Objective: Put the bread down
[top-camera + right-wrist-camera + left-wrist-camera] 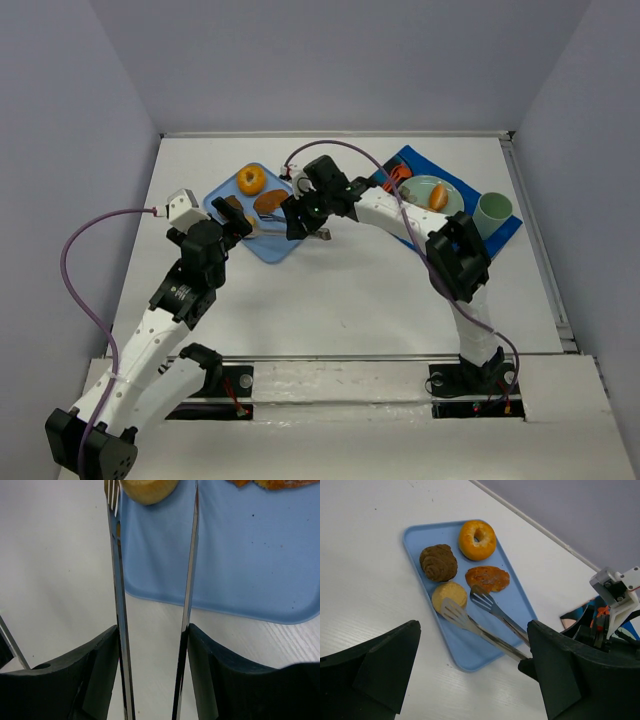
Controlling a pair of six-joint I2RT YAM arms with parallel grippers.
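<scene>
The tabletop [330,300] carries a blue tray [517,605] left of centre, with four baked pieces on it. The right arm stretches across to it. The right fingers [90,675] are part open on the tongs [501,619], whose blades stand sprung apart. The left fingers [375,675] hang wide and empty at the tray's left edge.

I take the bread in question to be the bun [449,594], in the tray's near left part. One blade lies over its near edge. The other rests just beside the flat bread [487,577], on the bun's far side. Closing from here, I judge, could pinch only the bun's edge and let it roll free, or drag the flat bread along. The left arm, so close, could be clipped on the lift.

The left wrist view shows all four pieces and where each blade lies. The right wrist view shows only the bun's rim and the flat bread's edge, but it alone shows the handles pressed against the fingers. Only the top view shows the plate [412,190] well off to the right, a likely goal.
</scene>
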